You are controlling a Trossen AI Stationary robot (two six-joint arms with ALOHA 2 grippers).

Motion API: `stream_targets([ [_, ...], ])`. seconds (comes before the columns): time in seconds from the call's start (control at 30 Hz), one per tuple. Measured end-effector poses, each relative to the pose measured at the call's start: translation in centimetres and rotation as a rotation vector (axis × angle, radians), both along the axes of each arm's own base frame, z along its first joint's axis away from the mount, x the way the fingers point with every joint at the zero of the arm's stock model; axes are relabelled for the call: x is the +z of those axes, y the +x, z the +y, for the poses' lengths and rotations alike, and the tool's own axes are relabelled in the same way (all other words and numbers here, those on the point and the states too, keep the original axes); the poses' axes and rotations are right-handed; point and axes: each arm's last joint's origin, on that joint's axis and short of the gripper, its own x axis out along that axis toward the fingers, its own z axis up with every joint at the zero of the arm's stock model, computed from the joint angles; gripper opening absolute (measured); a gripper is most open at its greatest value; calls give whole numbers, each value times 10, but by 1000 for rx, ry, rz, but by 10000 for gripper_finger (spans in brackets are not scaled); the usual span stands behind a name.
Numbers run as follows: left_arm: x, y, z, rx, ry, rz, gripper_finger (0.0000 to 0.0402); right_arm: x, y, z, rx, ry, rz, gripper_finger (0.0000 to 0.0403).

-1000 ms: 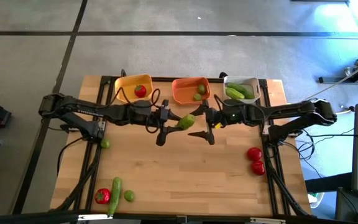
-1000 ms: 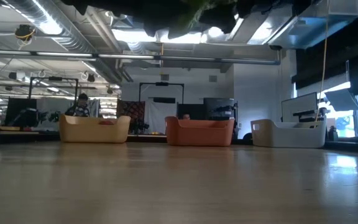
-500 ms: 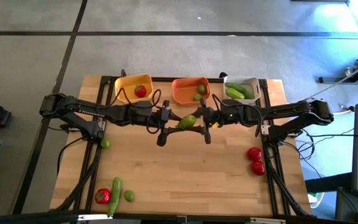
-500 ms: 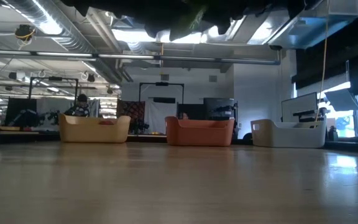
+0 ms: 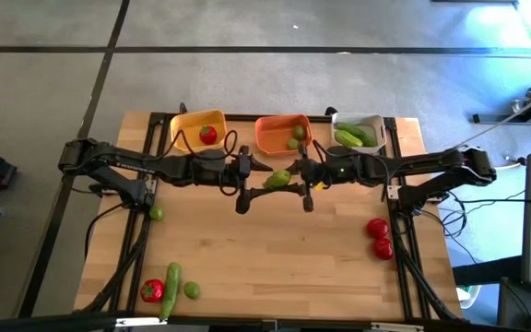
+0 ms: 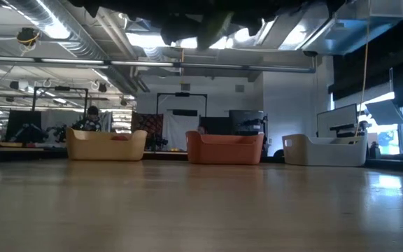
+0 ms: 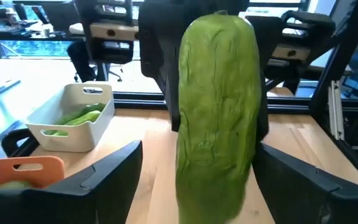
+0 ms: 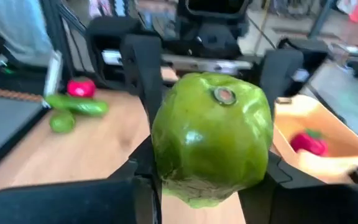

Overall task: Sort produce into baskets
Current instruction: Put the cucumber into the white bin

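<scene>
A green cucumber piece (image 5: 277,178) hangs in the air over the table's middle, between my two grippers. My right gripper (image 8: 209,167) comes from the right and is shut on it. My left gripper (image 7: 199,148) faces it from the left, open, with a finger on either side of the cucumber (image 7: 219,112) and a gap showing. At the far edge stand the yellow basket (image 5: 184,130) with a tomato, the orange basket (image 5: 275,138) with limes, and the white basket (image 5: 373,123) with cucumbers. My right gripper pinches the cucumber's two sides (image 8: 166,168) between its two fingers, at the end that points toward the table's right. The fingers come level from the right and lie along the cucumber. It is lifted clear of the table, roughly level.
A lime (image 5: 156,213) lies at the left. A tomato (image 5: 151,290), a cucumber (image 5: 171,277) and a lime (image 5: 192,290) lie at the near left corner. Two tomatoes (image 5: 379,237) lie at the right. Bare wood shows in the middle and near the front.
My right gripper has shut on the cucumber. My left gripper has opened and let go of the cucumber, which stays lifted at the same spot.
</scene>
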Motion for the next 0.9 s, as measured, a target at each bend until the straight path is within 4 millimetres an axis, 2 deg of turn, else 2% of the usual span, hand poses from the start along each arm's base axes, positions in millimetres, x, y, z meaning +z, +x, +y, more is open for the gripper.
stream_targets([
  [0.23, -4, -2, 0, 6, -32, 49, 298, 24, -28, -6, -216, -91, 155, 123],
  [0.4, -7, -3, 3, 3, 31, 87, 298, 28, -57, -19, -416, -167, 282, 123],
  [0.63, -8, -8, 22, 73, 39, 133, 298, 14, -84, -66, -666, -154, 509, 122],
  [0.9, -11, -11, 35, 125, 12, 163, 298, -26, -123, -132, -907, -5, 662, 123],
])
